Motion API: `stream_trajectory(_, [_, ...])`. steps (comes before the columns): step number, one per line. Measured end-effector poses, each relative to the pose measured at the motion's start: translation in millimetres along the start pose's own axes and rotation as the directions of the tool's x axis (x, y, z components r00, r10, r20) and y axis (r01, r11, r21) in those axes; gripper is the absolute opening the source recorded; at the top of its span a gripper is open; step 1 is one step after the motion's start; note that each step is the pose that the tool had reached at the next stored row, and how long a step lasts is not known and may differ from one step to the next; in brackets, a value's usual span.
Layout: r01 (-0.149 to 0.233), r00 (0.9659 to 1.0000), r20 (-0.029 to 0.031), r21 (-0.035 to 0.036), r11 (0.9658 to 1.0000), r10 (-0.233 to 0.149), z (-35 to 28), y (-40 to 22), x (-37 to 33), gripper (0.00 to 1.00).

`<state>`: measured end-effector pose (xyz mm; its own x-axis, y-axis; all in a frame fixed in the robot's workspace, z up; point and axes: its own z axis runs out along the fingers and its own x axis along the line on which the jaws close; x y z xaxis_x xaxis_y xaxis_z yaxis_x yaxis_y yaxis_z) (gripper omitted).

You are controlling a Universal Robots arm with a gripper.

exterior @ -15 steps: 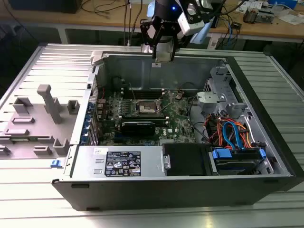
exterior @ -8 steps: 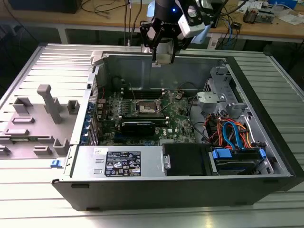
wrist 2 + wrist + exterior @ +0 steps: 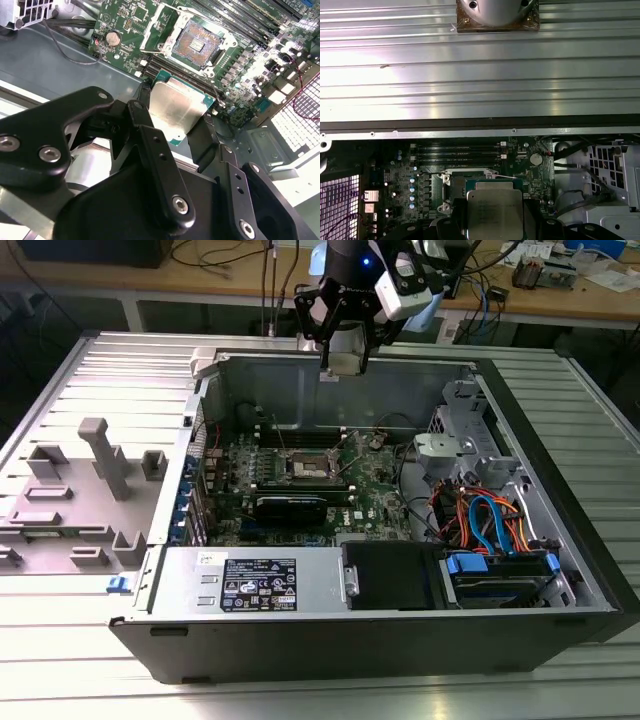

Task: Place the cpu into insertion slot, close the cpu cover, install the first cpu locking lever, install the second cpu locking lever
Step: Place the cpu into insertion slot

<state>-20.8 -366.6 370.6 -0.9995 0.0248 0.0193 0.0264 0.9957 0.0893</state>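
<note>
Silver-grey, one cpu (image 3: pixel 176 114) sits clamped in one gripper (image 3: pixel 176 107).

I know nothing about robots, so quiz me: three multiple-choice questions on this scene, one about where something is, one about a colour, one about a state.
1. Where is the cpu? A in a person's hand; B in the gripper, above the motherboard; C inside a cardboard box.
2. What colour is its top? A red; B bright blue; C silver-grey.
3. The insertion slot is: A open and empty; B shut under a lid; C holding a chip.

Answers: B, the gripper clamps it in the second wrist view; C, both wrist views show dull metal; A, its bare contacts show.
</note>
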Motion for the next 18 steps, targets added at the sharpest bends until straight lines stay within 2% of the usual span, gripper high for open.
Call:
stream_trajectory(8, [0.0,1.0,0.0,-0.0001,1.0,0.0,0.0,-0.4,0.0,0.54])
stream_trajectory(14, [-0.001,1.0,0.0002,-0.0001,1.0,0.001,-0.3,-5.0,-0.1,0.54])
stream_trajectory(18, [-0.046,0.9989,0.004,-0.0005,0.999,0.046,-0.1,-5.1,-0.2,0.54])
